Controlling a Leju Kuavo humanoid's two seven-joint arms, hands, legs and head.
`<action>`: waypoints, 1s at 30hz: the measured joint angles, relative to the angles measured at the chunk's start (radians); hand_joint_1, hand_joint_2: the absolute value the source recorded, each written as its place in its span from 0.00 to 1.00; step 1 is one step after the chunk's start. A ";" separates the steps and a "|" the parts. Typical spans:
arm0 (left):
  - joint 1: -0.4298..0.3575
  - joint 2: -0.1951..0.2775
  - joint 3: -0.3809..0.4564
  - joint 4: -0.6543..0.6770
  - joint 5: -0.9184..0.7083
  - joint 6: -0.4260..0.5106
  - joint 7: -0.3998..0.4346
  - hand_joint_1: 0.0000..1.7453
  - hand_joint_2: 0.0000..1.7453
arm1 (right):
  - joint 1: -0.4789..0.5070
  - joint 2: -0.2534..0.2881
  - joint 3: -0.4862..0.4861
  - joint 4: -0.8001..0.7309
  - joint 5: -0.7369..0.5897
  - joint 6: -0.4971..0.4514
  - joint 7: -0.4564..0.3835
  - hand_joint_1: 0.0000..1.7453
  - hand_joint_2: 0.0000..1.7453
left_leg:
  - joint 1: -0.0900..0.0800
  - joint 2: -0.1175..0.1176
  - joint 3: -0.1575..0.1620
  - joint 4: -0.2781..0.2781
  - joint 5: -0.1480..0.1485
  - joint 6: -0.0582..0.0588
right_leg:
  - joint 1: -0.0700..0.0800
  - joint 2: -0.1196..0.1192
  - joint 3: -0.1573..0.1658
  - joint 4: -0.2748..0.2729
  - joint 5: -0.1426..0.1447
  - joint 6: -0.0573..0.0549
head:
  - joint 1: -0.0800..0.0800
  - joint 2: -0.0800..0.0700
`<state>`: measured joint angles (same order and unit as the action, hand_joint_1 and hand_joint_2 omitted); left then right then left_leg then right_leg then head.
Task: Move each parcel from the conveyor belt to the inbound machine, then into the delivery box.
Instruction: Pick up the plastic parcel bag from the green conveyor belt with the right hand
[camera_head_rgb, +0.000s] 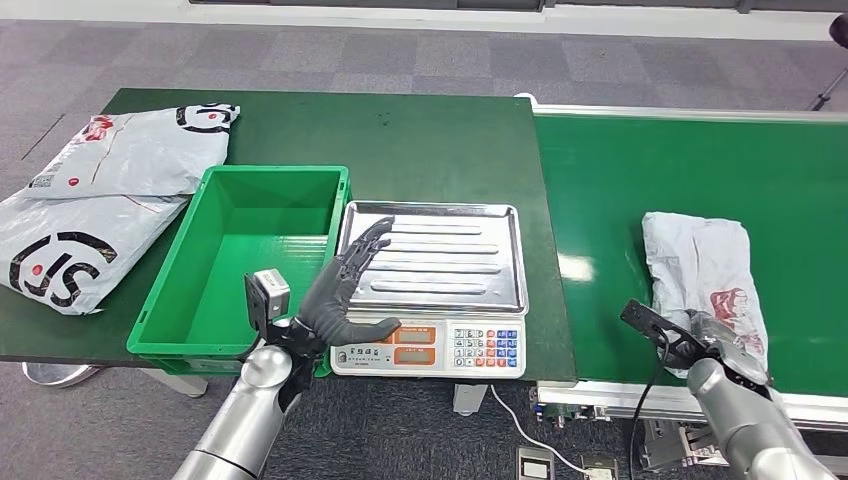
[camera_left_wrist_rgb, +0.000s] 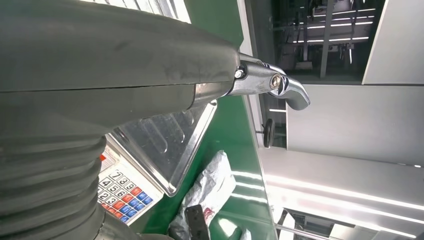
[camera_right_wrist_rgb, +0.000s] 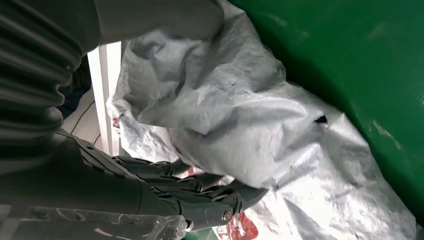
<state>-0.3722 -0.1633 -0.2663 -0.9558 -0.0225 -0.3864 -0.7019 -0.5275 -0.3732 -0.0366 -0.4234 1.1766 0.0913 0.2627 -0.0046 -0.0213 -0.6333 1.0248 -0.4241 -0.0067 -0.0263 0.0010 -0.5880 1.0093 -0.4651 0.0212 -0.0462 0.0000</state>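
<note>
Two grey parcels with black and red print are seen lying at the far left of the dark green table, one partly overlapping the other. Just beside them a green box stands open-topped, nothing visible inside it. The left hand is held above the gap between the box and the scale, its fingers spread and stretched out over the near left corner of the steel weighing tray; nothing is held in it. In the left wrist view the steel tray and the scale's coloured keypad are seen past the thumb. The tray is bare; the keypad and two orange displays face the robot.

To the right of the table the bright green conveyor belt is seen. A crumpled grey parcel with red print lies on the belt near its front edge. The right hand is placed at the near end of this parcel. In the right wrist view its dark fingers are seen curled against the parcel's wrinkled underside, with folds bunched above them; whether the bag is firmly gripped or merely touched cannot be told. The parcel rests on the belt.
</note>
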 joint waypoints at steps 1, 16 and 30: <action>0.000 0.000 0.000 0.001 0.000 0.000 0.000 0.00 1.00 | 0.000 0.001 0.000 -0.002 0.001 0.002 0.000 0.98 1.00 | 0.000 0.000 0.000 0.000 0.000 0.000 | 0.000 0.000 0.000 0.000 0.000 0.000 | 0.000 0.000; 0.012 0.006 0.000 -0.006 0.000 0.003 0.000 0.00 1.00 | 0.029 0.019 0.000 -0.059 0.019 -0.042 -0.034 1.00 1.00 | 0.000 0.000 0.002 0.000 0.000 0.000 | 0.000 0.000 0.002 0.000 0.000 0.000 | 0.000 0.000; 0.028 0.017 0.000 -0.029 0.000 0.008 0.000 0.00 1.00 | 0.061 0.048 -0.001 -0.120 -0.008 -0.118 -0.088 1.00 1.00 | 0.000 0.000 0.001 0.000 0.000 0.000 | 0.000 0.000 0.002 0.000 0.000 0.000 | 0.000 0.000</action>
<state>-0.3439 -0.1464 -0.2659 -0.9843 -0.0225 -0.3785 -0.7020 -0.4666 -0.3253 -0.0372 -0.5439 1.1683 -0.0263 0.1743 -0.0045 -0.0214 -0.6323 1.0246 -0.4241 -0.0067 -0.0261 0.0010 -0.5860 1.0093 -0.4652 0.0212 -0.0460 0.0000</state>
